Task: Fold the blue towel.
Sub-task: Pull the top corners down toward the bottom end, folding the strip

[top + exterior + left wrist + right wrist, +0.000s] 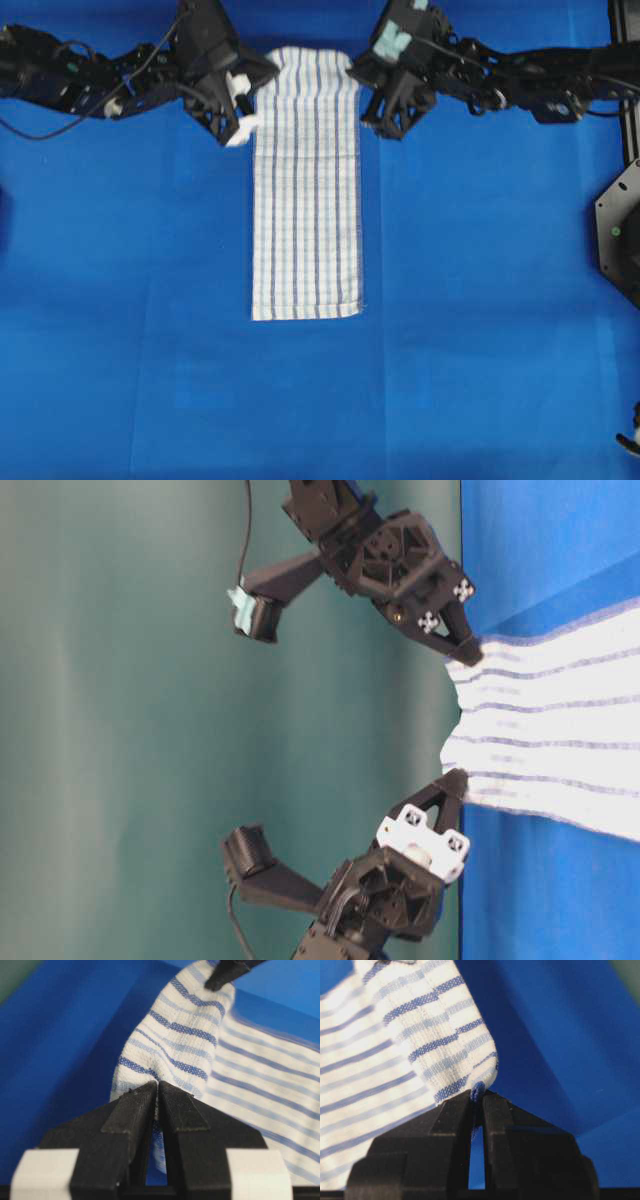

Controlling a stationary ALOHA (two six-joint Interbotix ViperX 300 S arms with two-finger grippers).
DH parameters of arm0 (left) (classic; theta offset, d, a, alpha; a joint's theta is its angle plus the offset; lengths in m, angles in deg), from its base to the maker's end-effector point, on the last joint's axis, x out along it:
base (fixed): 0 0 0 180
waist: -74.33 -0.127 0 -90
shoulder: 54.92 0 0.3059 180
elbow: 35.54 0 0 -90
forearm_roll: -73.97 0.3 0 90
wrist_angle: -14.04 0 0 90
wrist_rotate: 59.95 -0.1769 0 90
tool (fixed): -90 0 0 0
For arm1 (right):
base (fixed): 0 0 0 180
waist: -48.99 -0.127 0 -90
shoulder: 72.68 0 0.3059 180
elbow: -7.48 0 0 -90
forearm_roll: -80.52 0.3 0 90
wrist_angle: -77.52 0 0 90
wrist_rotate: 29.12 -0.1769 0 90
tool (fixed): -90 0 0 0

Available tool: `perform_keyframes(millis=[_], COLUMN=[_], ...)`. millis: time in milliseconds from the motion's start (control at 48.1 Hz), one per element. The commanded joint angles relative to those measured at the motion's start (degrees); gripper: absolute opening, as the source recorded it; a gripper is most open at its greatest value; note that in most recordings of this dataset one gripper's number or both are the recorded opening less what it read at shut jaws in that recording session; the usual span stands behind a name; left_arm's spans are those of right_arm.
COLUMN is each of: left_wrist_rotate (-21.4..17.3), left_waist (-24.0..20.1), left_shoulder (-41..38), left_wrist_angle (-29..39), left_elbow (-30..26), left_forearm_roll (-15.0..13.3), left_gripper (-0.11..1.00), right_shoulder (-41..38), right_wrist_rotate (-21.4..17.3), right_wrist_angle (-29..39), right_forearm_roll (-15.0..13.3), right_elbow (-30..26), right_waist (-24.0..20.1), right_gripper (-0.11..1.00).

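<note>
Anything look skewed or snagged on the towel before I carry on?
Nothing stands out. The left gripper and right gripper each pinch a far corner of the blue towel, which lies straight on the table covering.

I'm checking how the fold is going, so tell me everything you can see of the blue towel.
The blue towel is white woven cloth with thin dark-blue and pale-blue stripes and a hemmed near edge. It lies as a long narrow strip on the blue table covering. Its far end is lifted off the surface and sags between two pinched corners: the left end effector is shut on one, the right end effector on the other.
</note>
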Motion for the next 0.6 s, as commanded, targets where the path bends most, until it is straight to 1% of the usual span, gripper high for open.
perform_keyframes(millis=[0, 208, 312, 582], left_wrist_rotate=[0.0, 2.1, 2.8, 8.8], left_waist=[2.2, 8.4, 13.2, 24.0], left_shoulder=[3.5, 7.1, 8.3, 8.3], left_wrist_angle=[0.1, 0.2, 0.2, 0.2], left_elbow=[0.9, 4.1, 5.2, 5.5], left_forearm_roll=[0.2, 0.1, -0.4, -0.5], left_gripper=[0.03, 0.03, 0.03, 0.03], right_shoulder=[3.8, 8.3, 9.8, 10.7], right_wrist_rotate=[-0.2, -1.4, -2.2, -4.0], right_wrist_angle=[0.0, 0.0, 0.3, 1.0], right_forearm_roll=[1.1, 3.7, 5.0, 8.8], right_elbow=[1.1, 4.8, 6.2, 7.6], right_waist=[-2.6, -9.1, -12.5, -22.0], right_gripper=[0.05, 0.05, 0.05, 0.05])
